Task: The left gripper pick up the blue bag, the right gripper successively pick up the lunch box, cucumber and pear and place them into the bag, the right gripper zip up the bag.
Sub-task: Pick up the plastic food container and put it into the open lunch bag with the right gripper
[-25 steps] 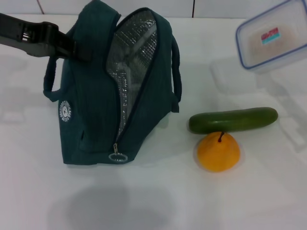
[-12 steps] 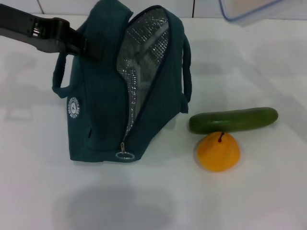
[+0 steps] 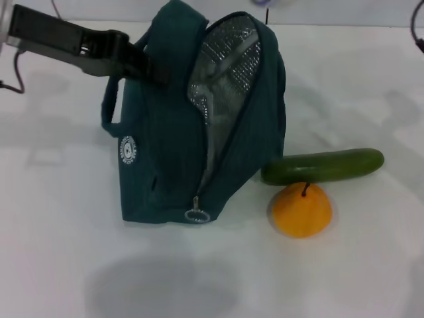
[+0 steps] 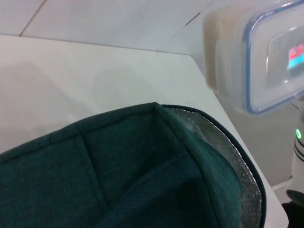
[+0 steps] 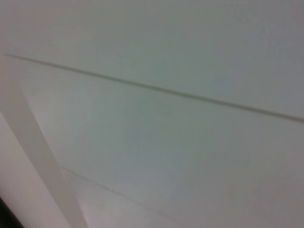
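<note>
White tabletop [image 3: 59, 252] holds our dark teal fabric lunch bag [image 3: 172, 152], unzipped, its top pinched by our left gripper [image 3: 156, 69]; long green cucumber [image 3: 322, 165] and orange-yellow pear [image 3: 302, 209] lie beside it, while the clear blue-rimmed lunch box [image 4: 266, 59] hangs above.

**Bag open on the desk, lunch box up in the air**

I see the blue bag [image 3: 169, 139] standing upright, unzipped, its silver foil lining [image 3: 228, 73] showing and the ring-pull zipper [image 3: 197, 214] low at its front. A round white logo [image 3: 128, 150] faces me. The cucumber [image 3: 322, 165] lies flat, one end just beside the bag. The pear [image 3: 302, 209] sits touching the cucumber, stem up. My left wrist view shows the clear, blue-rimmed lunch box [image 4: 266, 57] above the bag's rim.
</note>
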Controlling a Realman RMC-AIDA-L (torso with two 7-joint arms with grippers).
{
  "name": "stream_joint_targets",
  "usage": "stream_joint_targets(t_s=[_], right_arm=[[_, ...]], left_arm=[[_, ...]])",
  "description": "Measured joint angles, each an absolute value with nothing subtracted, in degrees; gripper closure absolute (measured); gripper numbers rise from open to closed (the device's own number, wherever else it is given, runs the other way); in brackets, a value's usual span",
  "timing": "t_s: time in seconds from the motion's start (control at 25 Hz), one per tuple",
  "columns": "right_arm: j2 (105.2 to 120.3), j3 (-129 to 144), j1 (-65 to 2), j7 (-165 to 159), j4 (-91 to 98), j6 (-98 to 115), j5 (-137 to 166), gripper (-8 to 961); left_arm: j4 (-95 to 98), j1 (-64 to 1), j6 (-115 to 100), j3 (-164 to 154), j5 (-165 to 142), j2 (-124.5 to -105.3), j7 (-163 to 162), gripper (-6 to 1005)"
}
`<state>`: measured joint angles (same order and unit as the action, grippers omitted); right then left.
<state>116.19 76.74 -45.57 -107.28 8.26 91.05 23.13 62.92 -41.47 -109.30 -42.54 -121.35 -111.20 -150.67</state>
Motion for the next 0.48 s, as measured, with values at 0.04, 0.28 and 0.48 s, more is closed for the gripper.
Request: stream_joint_targets(t_s=[0.04,0.28,0.48], right_arm=[[116.19,77.29,-45.91,-107.5,8.27,90.82,23.13,860],[116.19,79.96,-47.54,-108.03,8.77,90.53,22.94,863],[116.18,87.08,-47.27,-108.07,10.79,88.11,19.43,865]], left_arm=[[62.91,-41.62,-108.82,-42.7,-121.32,-111.49,-150.65,960],[62.84,-42.6,-108.17,-42.95,-121.49,-113.04,-150.33,960],[62.84,-42.64,-107.66,-42.97,-120.96,-113.63,-150.17,960]])
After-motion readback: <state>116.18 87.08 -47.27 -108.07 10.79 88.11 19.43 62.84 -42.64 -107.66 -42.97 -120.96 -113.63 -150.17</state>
